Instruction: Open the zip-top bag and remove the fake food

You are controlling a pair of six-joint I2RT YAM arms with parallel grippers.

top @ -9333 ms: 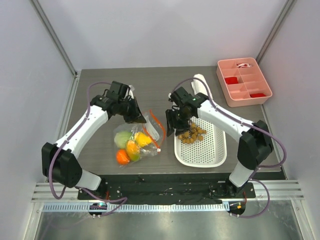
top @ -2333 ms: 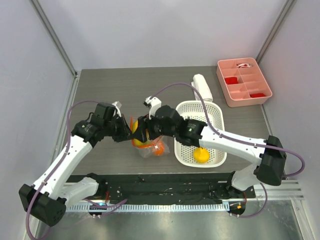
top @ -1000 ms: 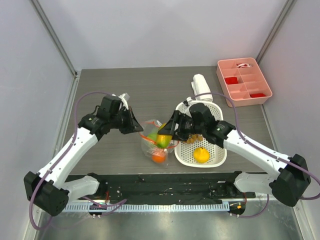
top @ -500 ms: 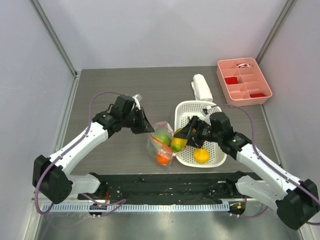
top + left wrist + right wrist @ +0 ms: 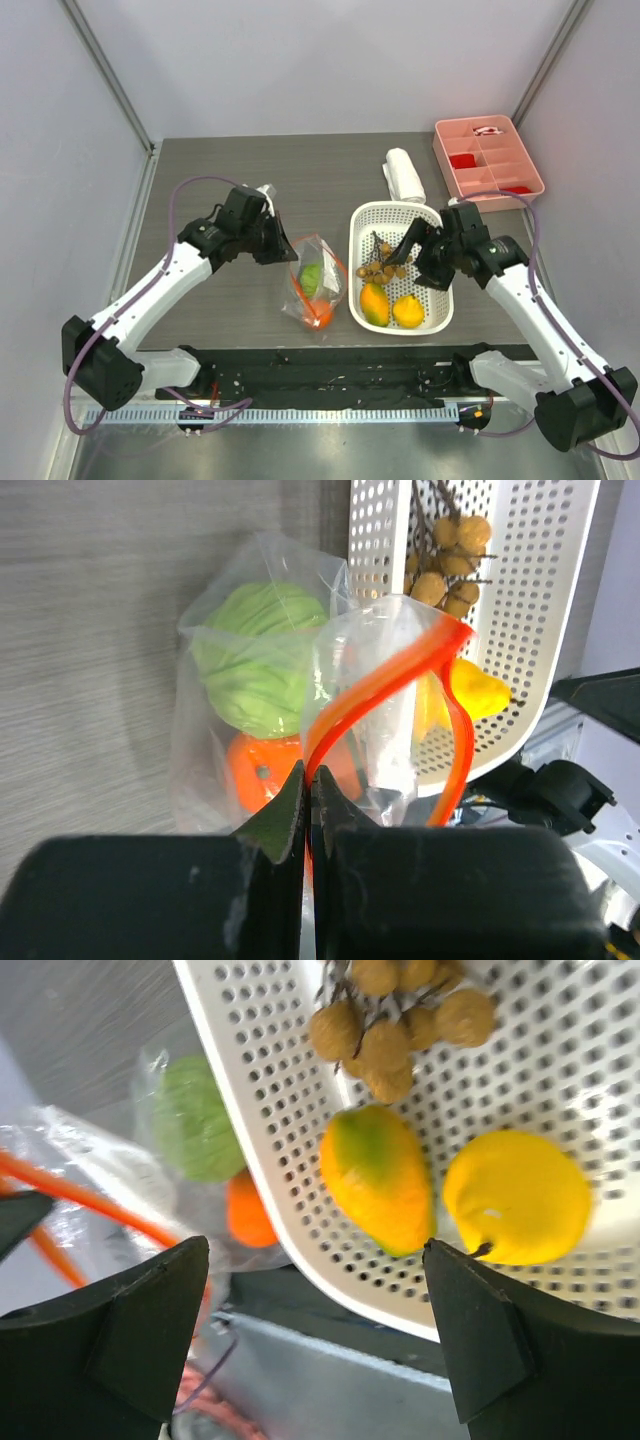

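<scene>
The left gripper is clamped tight on the orange-red zip strip of the zip-top bag, its two dark fingers pressed together with the strip pinched between them. The strip loops open beyond the grip. The bag hangs from that hold, its lower end on the grey wood-grain table just left of the basket. It is one clear, crinkly plastic pouch. Two pieces of fake food sit inside it: a wrinkled green fruit above and a smooth orange below, touching each other. The right gripper hovers over the basket with its jaws spread wide and nothing between them. Beneath it, three pieces lie in the basket. A tapered orange-yellow mango with a green patch and a round yellow lemon sit side by side at the near end. A single bunch of small brown longans lies just beyond them. The basket is white, rectangular with rounded corners, and perforated all over. Well apart, by the far right corner of the table, stands one pink compartment tray. One white cylindrical object lies just beyond the far end of the basket.
</scene>
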